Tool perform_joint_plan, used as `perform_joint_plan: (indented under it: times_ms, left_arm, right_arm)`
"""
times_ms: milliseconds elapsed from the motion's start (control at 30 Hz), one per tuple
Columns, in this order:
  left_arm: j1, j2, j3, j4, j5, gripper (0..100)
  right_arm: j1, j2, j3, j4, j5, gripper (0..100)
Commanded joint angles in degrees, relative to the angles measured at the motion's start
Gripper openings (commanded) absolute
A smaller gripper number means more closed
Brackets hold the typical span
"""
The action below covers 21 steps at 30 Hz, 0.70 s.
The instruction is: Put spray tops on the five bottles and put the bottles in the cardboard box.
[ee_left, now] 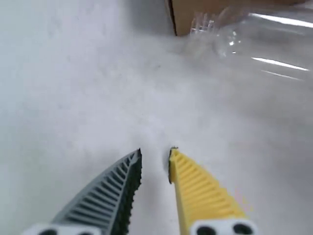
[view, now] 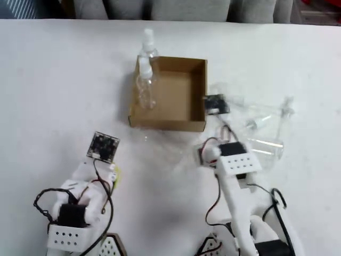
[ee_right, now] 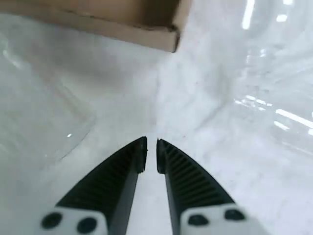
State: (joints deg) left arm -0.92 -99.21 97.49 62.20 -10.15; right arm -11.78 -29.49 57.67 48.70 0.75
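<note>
Two clear plastic bottles carry white spray tops at the left side of the cardboard box (view: 198,90), which sits open-topped mid-bench. Note the boxed bottle (view: 146,90). It lies inside the box along the left wall, long axis running near to far, spray top toward the far wall. Note the far bottle (view: 148,47). It shows just past the box's far left corner, spray top pointing away from the arms. You cannot tell whether it stands or lies.

Check the bottle group (view: 261,130) on the white bench (view: 64,80) to the right of the box. The bottles are transparent and overlap, so you cannot count them reliably. One white spray top (view: 288,102) shows at the far right edge of the group.

Refer to the left wrist view for the near bottle (ee_left: 259,44). It lies on its side on the bench, and its bare threaded neck (ee_left: 204,24) points toward the box wall and sits close to it.

Locate the left arm (view: 80,208) at the near left of the bench, well apart from the box. The left gripper (ee_left: 155,152) hangs over bare bench with jaws slightly apart and nothing between them.

Locate the right arm (view: 237,160) between the box's right wall and the bottle group. The right gripper (ee_right: 151,142) points at the bench near a box corner, jaws all but together and holding nothing. Clear bottle surfaces show on both sides of these jaws.
</note>
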Motion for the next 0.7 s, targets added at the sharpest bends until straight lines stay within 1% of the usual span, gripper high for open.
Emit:
perform_joint_plan:
  times_ms: [0,167,333,467,667]
  left_arm:
    - [-2.51,-0.66,-0.26,0.44,-0.18,11]
    - [-2.51,-0.66,-0.26,0.44,-0.18,11]
    - [-2.59,-0.66,-0.26,0.53,-0.18,11]
    - [-2.51,-0.66,-0.26,0.53,-0.18,11]
    - [-2.33,-0.66,-0.26,0.35,-0.18,11]
  right_arm:
    - [2.51,-1.19,-2.02,-2.59,0.0,1.7]
    - [2.51,5.76,-2.11,-12.62,-0.44,1.7]
    - [-0.57,14.37,-2.46,-22.29,-0.44,1.7]
    - [-3.91,17.45,-2.46,-25.8,-0.44,1.8]
    - [-10.42,17.45,-2.2,-25.71,-0.44,1.7]
